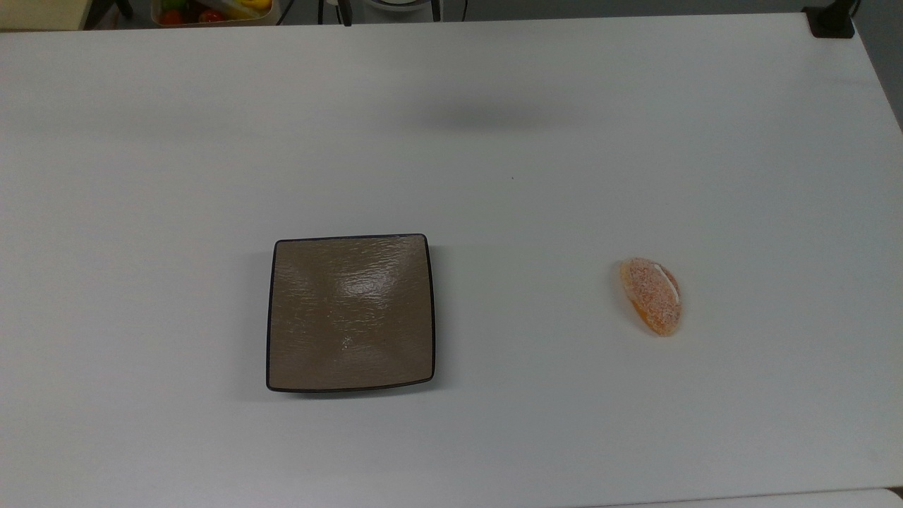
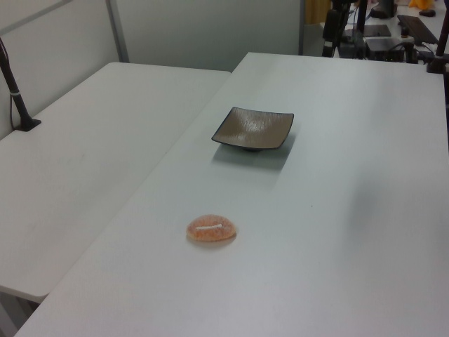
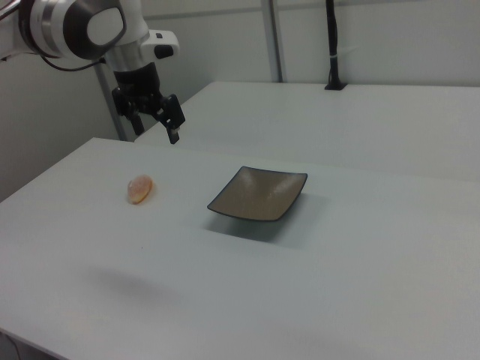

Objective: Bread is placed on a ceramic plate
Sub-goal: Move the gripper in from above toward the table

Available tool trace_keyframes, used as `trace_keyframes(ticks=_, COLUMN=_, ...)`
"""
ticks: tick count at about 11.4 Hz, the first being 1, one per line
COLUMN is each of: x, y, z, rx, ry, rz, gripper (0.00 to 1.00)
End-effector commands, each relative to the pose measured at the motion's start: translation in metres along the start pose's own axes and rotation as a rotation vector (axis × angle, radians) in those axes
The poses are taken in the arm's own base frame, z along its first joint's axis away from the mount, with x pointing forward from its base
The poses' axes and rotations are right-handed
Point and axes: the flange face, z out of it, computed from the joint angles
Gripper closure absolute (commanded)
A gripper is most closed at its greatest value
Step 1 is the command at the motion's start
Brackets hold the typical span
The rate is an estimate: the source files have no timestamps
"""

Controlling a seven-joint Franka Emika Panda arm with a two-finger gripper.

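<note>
The bread (image 1: 651,295), a small orange-tan sugary roll with a thin white stripe, lies on the white table at the top view's right, well apart from the plate. It also shows as the bread (image 2: 210,230) near the front of the left view and the bread (image 3: 140,189) at the right view's left. The ceramic plate (image 1: 350,312) is square, glossy brown and bare; it appears again as the plate (image 2: 253,128) and the plate (image 3: 259,193). My gripper (image 3: 156,133) hangs open and empty in the air, above and behind the bread.
A second white table (image 2: 84,140) adjoins the work table. A black clamp (image 1: 832,21) sits on the far right corner. A tray of colourful items (image 1: 211,10) lies beyond the top view's far edge. A black post (image 3: 332,45) stands on the rear table.
</note>
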Motion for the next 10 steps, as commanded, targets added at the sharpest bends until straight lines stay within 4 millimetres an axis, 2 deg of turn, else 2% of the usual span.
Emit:
trace_keyframes(ticks=1, x=0.001, y=-0.002, z=0.003, rx=0.008, ry=0.014, rz=-0.014, gripper=0.0)
trace_keyframes(ticks=7, x=0.001, y=-0.007, z=0.006, rx=0.009, ry=0.004, rz=-0.032, gripper=0.0)
trace_keyframes(ticks=10, x=0.007, y=-0.029, z=0.028, rx=0.012, ry=-0.029, rz=-0.071, gripper=0.0)
